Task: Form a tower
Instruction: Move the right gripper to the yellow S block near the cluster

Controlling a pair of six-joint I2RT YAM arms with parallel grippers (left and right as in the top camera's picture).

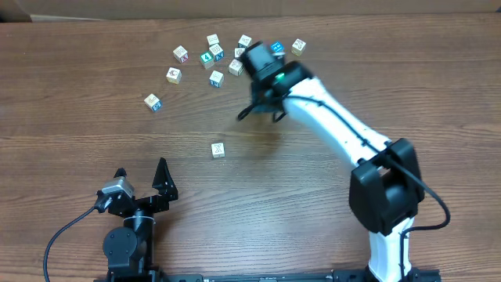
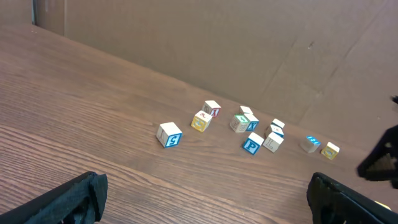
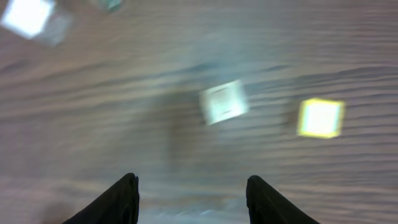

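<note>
On table [image 2: 93,87], S cube [image 2: 169,134], P cube [image 2: 251,146], right gripper [image 3: 193,185] parted

The tower [image 1: 217,150] stands alone near the middle of the counter [image 1: 78,157], well apart from the scattered cubes [image 1: 217,78]. From above only its whitish, faintly printed top face shows. Its height cannot be told.

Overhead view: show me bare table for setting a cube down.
Bare: wood left of the outlying cube; the strip between the lone cube and left gripper; everything right of the right arm. Crowded: the far cube cluster.
</note>
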